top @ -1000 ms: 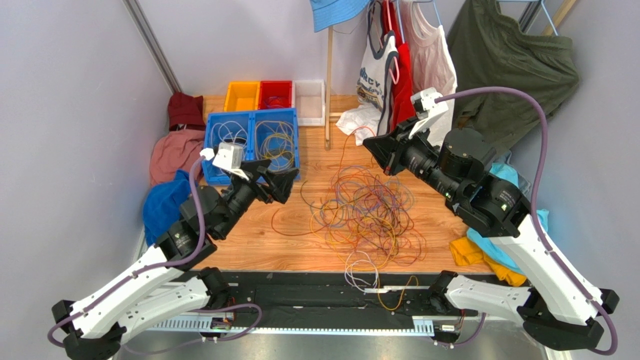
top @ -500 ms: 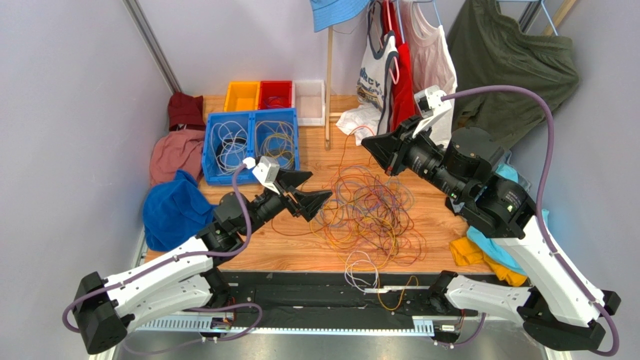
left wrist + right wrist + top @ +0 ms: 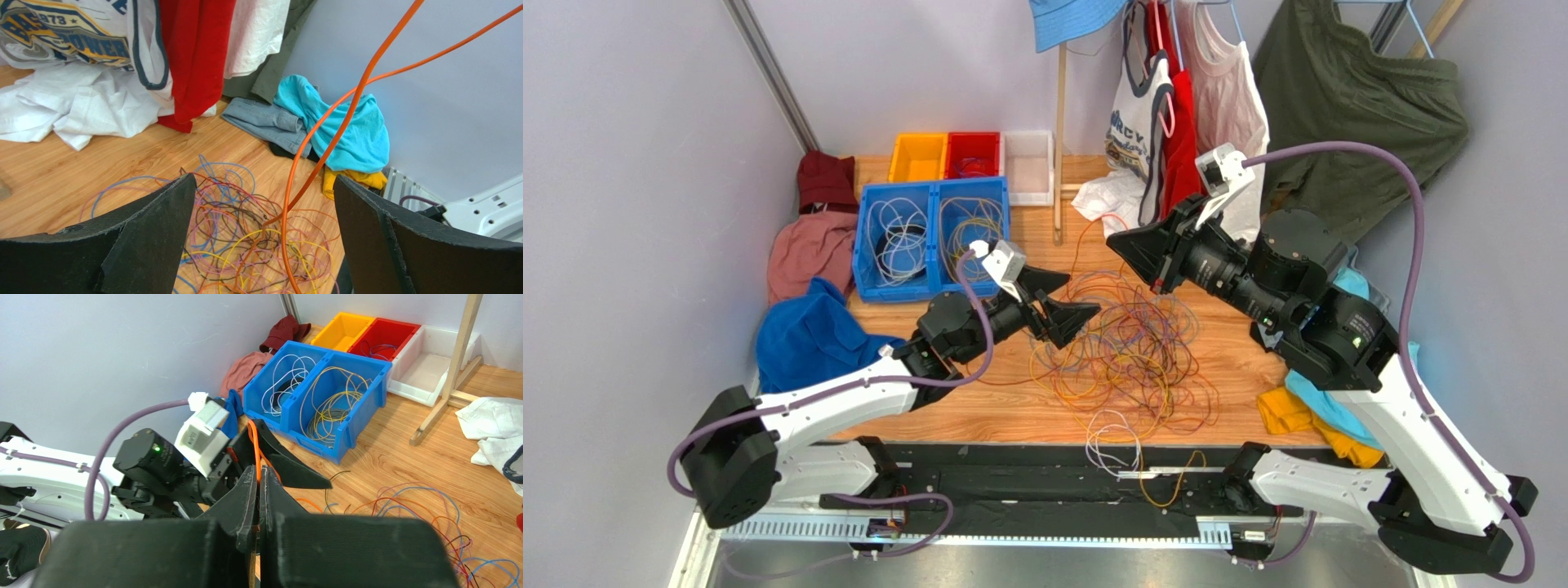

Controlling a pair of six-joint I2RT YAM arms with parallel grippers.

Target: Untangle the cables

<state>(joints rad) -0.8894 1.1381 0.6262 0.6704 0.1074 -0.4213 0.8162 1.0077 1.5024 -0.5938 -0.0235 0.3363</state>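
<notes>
The cables lie as a tangled pile (image 3: pixel 1133 352) of orange, yellow, purple, blue and brown loops on the wooden table; the same pile (image 3: pixel 242 245) shows in the left wrist view. My right gripper (image 3: pixel 1117 244) hangs above the pile's far edge, shut (image 3: pixel 258 467) on one orange cable (image 3: pixel 253 441), and that strand rises in a slack curve from the heap. My left gripper (image 3: pixel 1084 295) is wide open at the pile's left edge. The raised orange cable (image 3: pixel 285 226) runs between its two fingers (image 3: pixel 264 180) without touching either.
A blue double bin (image 3: pixel 934 233) holding white and yellow cables stands at the back left, with yellow (image 3: pixel 918 157), red (image 3: pixel 973 153) and white (image 3: pixel 1027 159) bins behind it. Clothes lie along the left and right edges. A wooden rack post (image 3: pixel 1059 147) with hanging garments stands behind.
My left arm has swung right from the blue bin to the pile, and its open jaws now straddle the lifted orange cable. The right gripper has shifted slightly, still shut.
</notes>
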